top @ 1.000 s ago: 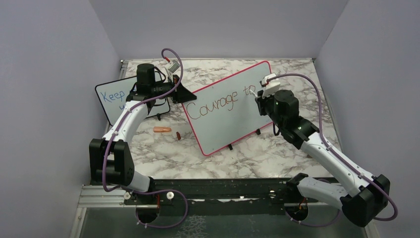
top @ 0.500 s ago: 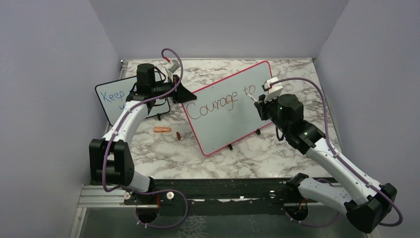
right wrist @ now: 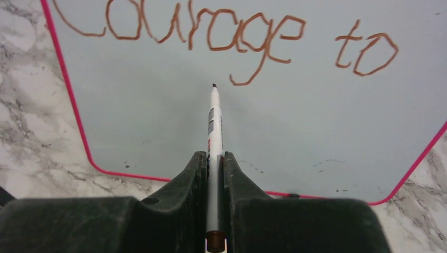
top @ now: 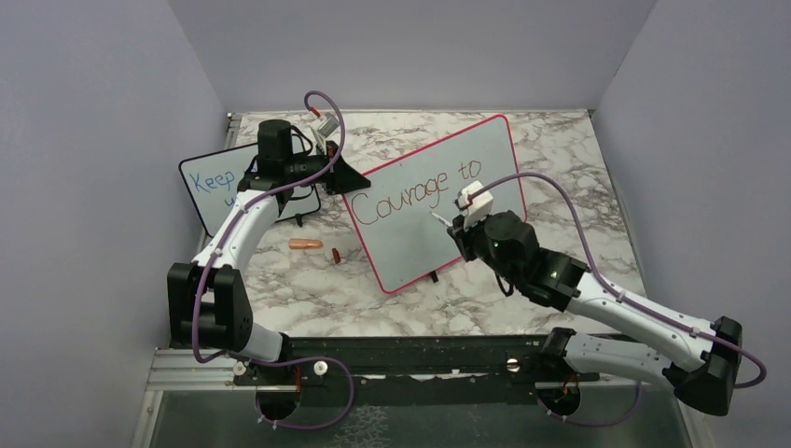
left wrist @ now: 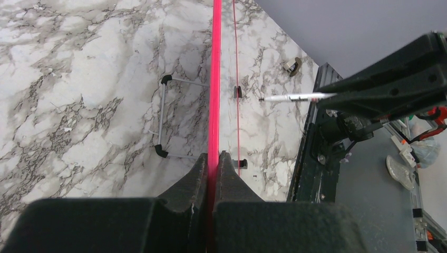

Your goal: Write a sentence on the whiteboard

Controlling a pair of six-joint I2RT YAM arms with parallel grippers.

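Our left claw (left wrist: 213,158) is clamped shut on the whiteboard's (top: 410,245) red edge on the worktop (top: 560,187). Our right claw (right wrist: 213,156) pinches a marker (right wrist: 213,118), its tip pointing below the words (right wrist: 211,34).

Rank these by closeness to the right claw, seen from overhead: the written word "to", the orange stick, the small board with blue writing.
From the right gripper:
1. The word "to", just beyond it on the whiteboard.
2. The orange stick, lying well to its left.
3. The small board, farthest, at the far left.
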